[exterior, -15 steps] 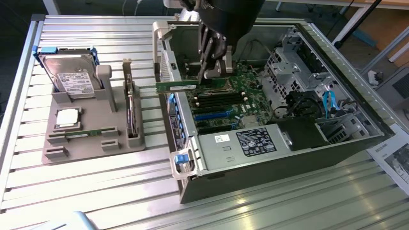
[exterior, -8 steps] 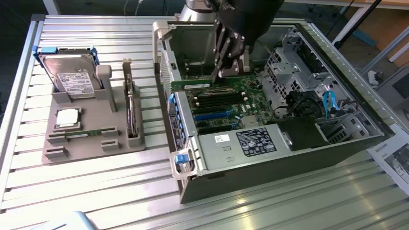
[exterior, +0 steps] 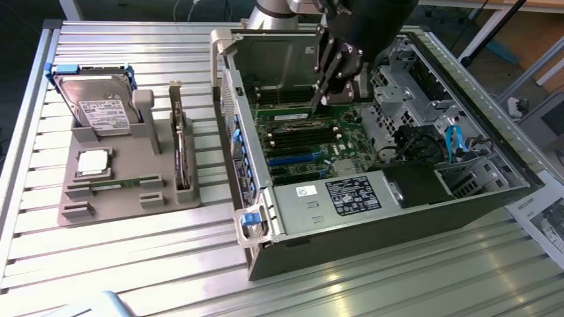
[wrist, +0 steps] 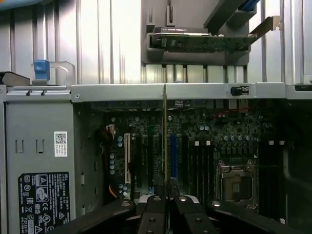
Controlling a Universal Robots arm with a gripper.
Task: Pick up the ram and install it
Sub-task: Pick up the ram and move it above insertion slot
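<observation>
Gripper (exterior: 324,91): clenched on the ram (wrist: 165,136), which is held on edge.
Place: held above the green board (exterior: 304,139) inside the open computer case (exterior: 423,218).
Tray (exterior: 123,172): set on the exterior view's left.

You see the case (exterior: 370,234) at the exterior view's right of the holder (exterior: 123,191); the ram (exterior: 316,99) stands inside it, over the motherboard (exterior: 304,142).

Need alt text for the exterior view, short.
A black robot gripper holds a thin ram stick edge-down over the green motherboard inside an open grey computer case. At the exterior view's left, a grey parts holder carries a silver hard drive and a square processor chip.
</observation>
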